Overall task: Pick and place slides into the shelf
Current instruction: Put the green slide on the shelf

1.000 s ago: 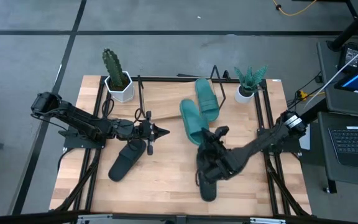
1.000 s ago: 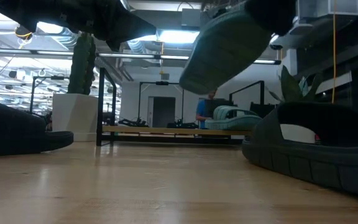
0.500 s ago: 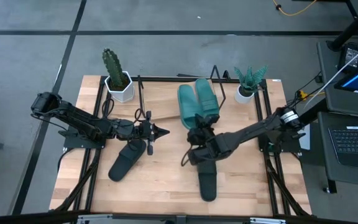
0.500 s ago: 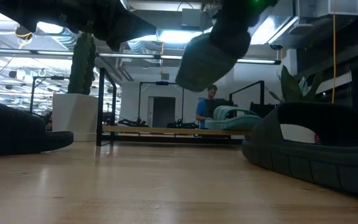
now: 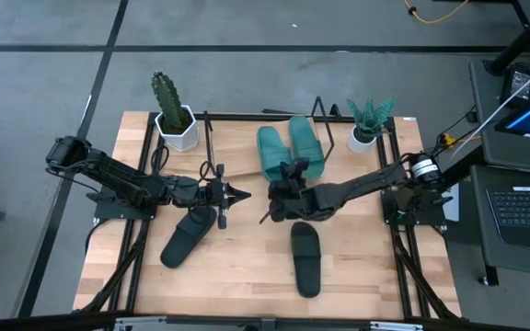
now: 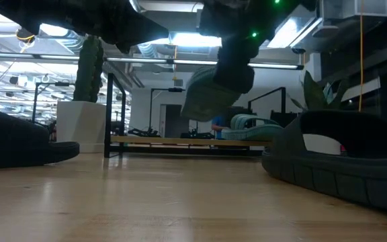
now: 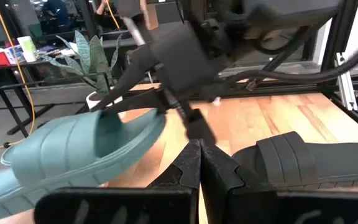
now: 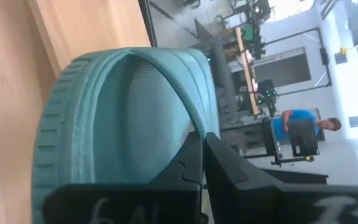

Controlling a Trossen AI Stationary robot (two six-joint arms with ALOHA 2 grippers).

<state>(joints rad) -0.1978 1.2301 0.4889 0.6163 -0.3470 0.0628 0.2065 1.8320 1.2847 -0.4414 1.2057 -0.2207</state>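
A black slide (image 5: 305, 259) lies flat at the near part of the table (image 5: 247, 285), toe pointing to the far edge. It has one wide strap and looks rubbery. Bare wood shows all around it.

A second black slide (image 5: 188, 235) lies to the left, slanted. The left gripper (image 5: 237, 194) hangs just past its far end, over bare wood. Its two fingers are pressed together and hold nothing.

In the middle, the right gripper (image 5: 282, 184) is pinched tight on the strap of a teal slide (image 5: 271, 153). The right wrist view shows the dark fingers (image 8: 191, 163) closed on the strap's edge, with the ribbed green sole beside them. In the low view this slide hangs in the air, tilted, clear of the table. From above, it reaches away from the gripper toward the far side, over the shelf (image 5: 237, 165).

The other teal slide (image 5: 305, 144) rests on the shelf, just beside the held one, on its right. The board to the left of the held slide is bare.

At the far edge stand a cactus in a white pot (image 5: 172, 112) on the left and a leafy plant (image 5: 368, 121) on the right.
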